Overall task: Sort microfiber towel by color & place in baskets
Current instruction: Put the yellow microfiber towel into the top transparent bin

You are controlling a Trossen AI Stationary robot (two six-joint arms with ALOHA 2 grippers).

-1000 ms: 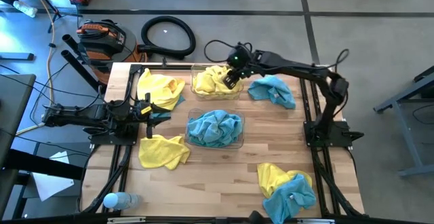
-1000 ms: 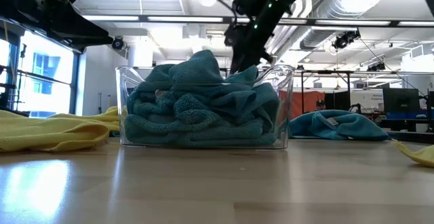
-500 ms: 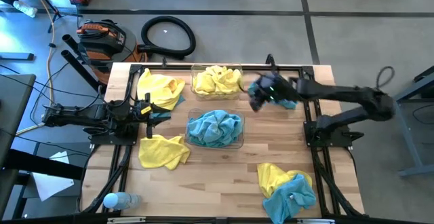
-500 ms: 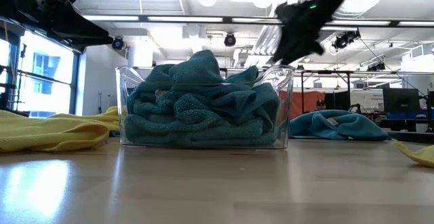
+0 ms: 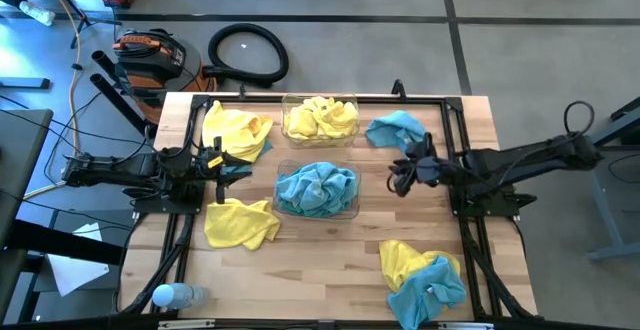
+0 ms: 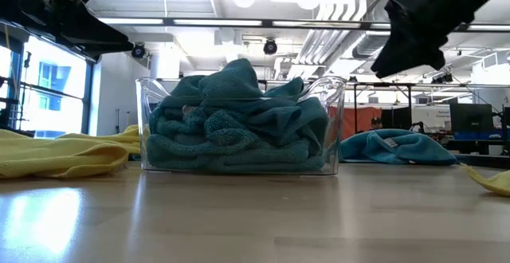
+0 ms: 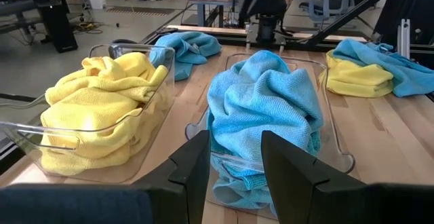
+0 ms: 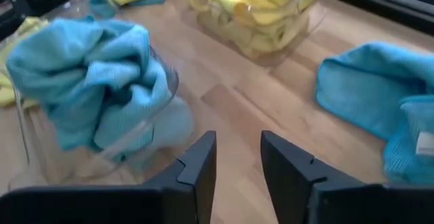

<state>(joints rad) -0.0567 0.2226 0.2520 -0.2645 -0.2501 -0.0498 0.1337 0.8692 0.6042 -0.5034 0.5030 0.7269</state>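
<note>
Loose turquoise towel (image 5: pixel 400 131) — soft, light, best pinched at a raised fold; right gripper (image 5: pixel 402 177) is hovering beside it, parted, empty.

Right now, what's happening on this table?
Two robot arms are sorting towels by colour. The clear plastic bin of yellow cloths and the clear bin of turquoise cloths both hold towels. The right claw, open and empty, hovers between the turquoise bin and a loose turquoise towel. The left claw waits open at the table's left edge. Other towels lie unsorted.
</note>
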